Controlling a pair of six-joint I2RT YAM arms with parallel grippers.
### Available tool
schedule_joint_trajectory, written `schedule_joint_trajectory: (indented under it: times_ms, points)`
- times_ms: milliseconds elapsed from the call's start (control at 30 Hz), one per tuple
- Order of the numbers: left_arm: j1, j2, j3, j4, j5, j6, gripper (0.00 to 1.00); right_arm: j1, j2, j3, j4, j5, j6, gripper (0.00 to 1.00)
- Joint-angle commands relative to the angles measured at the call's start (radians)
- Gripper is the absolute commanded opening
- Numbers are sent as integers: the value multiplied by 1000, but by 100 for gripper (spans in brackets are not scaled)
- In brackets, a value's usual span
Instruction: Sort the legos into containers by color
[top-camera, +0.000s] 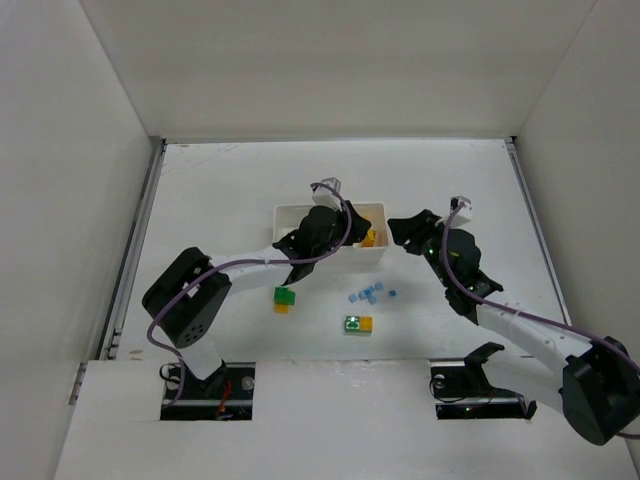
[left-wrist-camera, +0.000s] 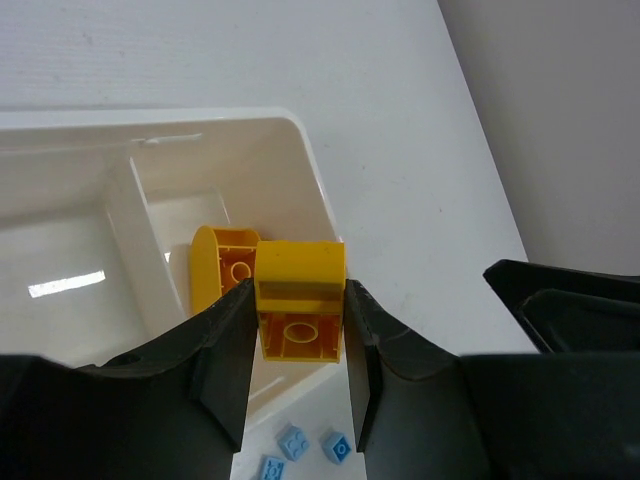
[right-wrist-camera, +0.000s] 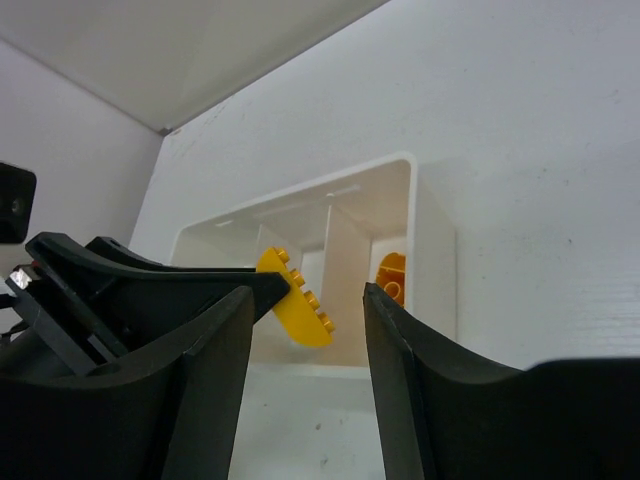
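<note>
My left gripper (left-wrist-camera: 298, 292) is shut on a yellow brick (left-wrist-camera: 300, 268) and holds it over the near rim of the right compartment of the white tray (left-wrist-camera: 300, 150). Another yellow-orange brick (left-wrist-camera: 222, 265) lies in that compartment. In the top view the left gripper (top-camera: 350, 232) hovers over the tray (top-camera: 290, 213). My right gripper (top-camera: 405, 232) is open and empty just right of the tray. In the right wrist view the held yellow brick (right-wrist-camera: 298, 300) shows between the right gripper's (right-wrist-camera: 307, 292) open jaws, farther off.
On the table in front of the tray lie a green-on-yellow stack (top-camera: 285, 298), a green and yellow pair (top-camera: 358, 324) and several tiny light blue bricks (top-camera: 370, 294), some showing under the left gripper (left-wrist-camera: 290, 440). White walls enclose the table.
</note>
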Motion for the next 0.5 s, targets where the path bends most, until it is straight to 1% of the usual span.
schedule_joint_trajectory:
  times_ms: [0,133,300,467]
  points:
    - [10,11,62,48,-7,4,22,-10,-19,-3,19,24,-2,55]
    - [8,31,74,48,-7,1,25,-12,-22,-4,19,24,-2,58]
    - [-1,39,97,39,0,10,25,-12,-15,-3,19,24,0,58]
    - [-1,42,107,34,-3,12,31,-12,-18,-6,23,27,0,60]
